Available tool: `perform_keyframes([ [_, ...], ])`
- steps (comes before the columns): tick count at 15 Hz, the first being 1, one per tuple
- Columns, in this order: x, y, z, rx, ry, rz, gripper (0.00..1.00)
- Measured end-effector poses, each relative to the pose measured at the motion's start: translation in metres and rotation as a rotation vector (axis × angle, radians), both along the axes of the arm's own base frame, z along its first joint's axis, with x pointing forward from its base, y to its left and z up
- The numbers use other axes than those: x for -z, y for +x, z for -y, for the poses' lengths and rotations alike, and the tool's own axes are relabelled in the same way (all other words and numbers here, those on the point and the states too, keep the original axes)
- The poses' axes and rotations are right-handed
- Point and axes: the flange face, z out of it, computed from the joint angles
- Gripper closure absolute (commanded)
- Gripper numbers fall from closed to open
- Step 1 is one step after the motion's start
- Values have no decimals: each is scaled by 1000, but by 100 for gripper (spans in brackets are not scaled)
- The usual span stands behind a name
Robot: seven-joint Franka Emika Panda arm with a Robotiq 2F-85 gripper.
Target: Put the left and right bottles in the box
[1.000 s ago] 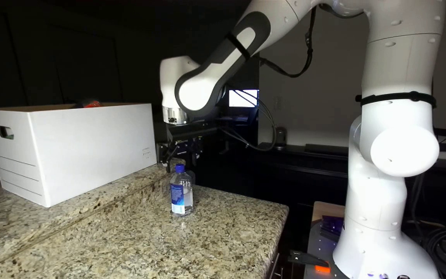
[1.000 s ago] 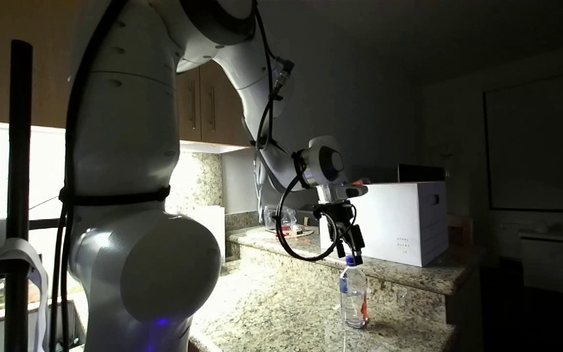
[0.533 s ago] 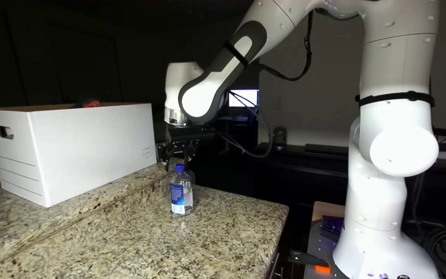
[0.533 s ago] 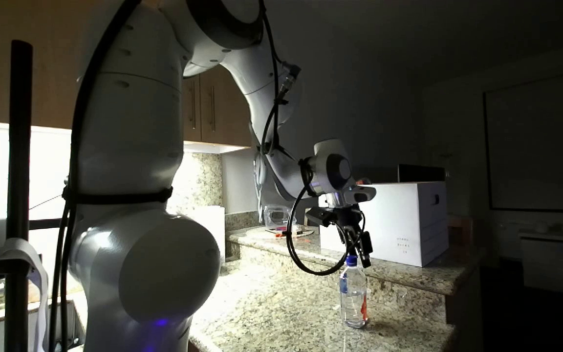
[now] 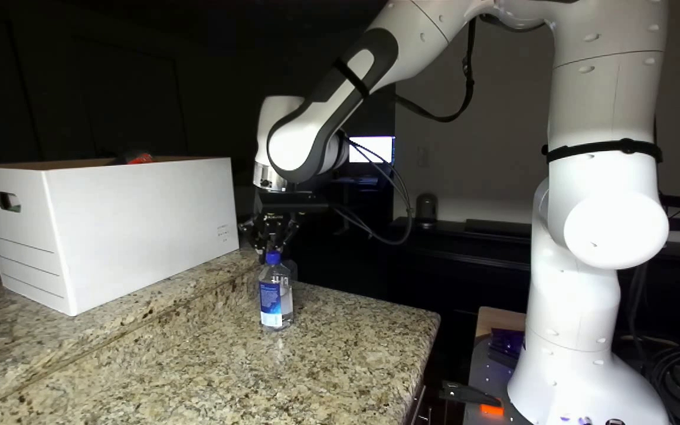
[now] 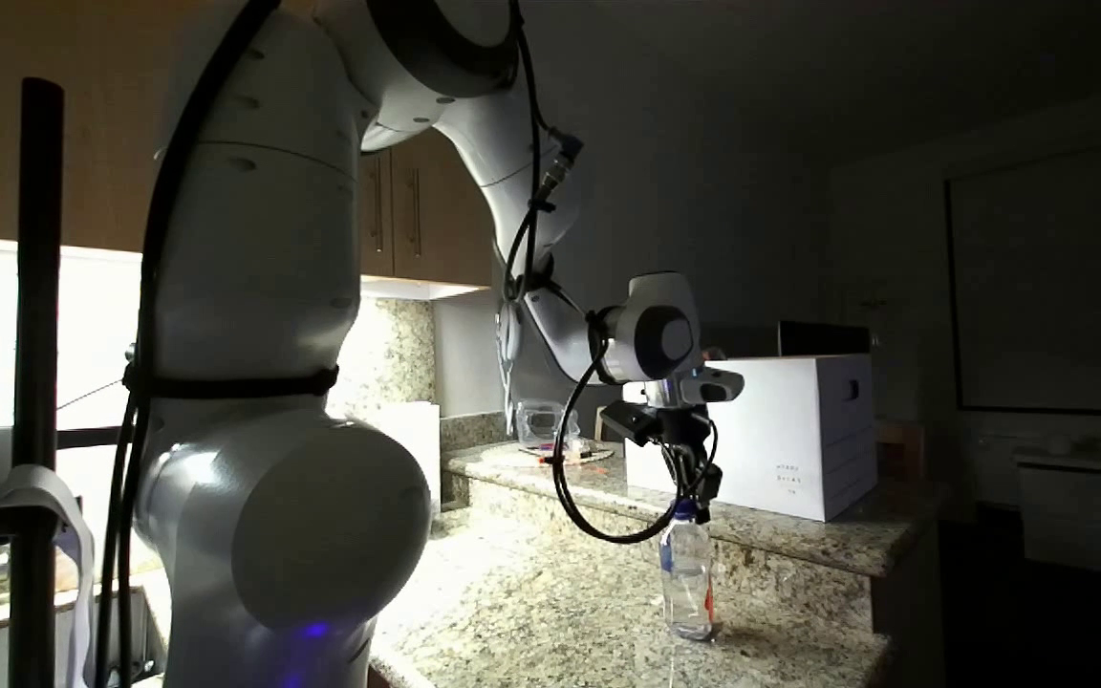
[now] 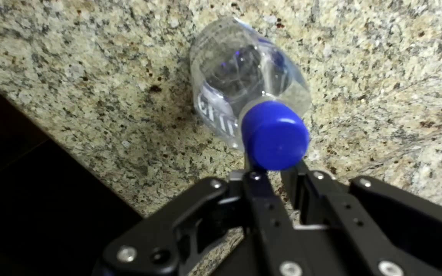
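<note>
A single clear bottle [image 5: 270, 302] with a blue label stands on the granite counter. I cannot tell whether it is the left or the right one; its fellow is hidden or out of view. My gripper [image 5: 267, 255] points down over it. In the wrist view the jaws of the gripper [image 7: 271, 167] are drawn close together, with the blue cap [image 7: 280, 145] in front of the fingertips, so the grip does not appear to be on the bottle's top. The tips are partly hidden behind the cap. The white box [image 5: 145, 230] sits beside it on a raised ledge, open at the top.
The raised granite ledge [image 6: 550, 485] forms a step above the lower counter [image 5: 210, 372]. A dark and red item [image 5: 139, 158] shows above the box's rim. A clear plastic container [image 6: 543, 422] lies farther along the ledge. The counter drops off at its edge [image 5: 434, 321].
My gripper has moved over the bottle and its jaws have narrowed from wide apart to nearly closed beside the cap. The bottle has shifted very slightly; the box has stayed put.
</note>
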Motion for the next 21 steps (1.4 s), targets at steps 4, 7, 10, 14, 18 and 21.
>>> perform_keyframes([
  [4,0,0,3,0,18,-3,64],
  [7,0,0,4,3,18,-4,44],
  [10,1,0,4,3,18,-7,26],
  [14,4,-3,4,2,17,-21,2],
  [18,10,-7,0,-3,18,-41,25],
  [21,13,-10,-5,-13,17,-49,39],
])
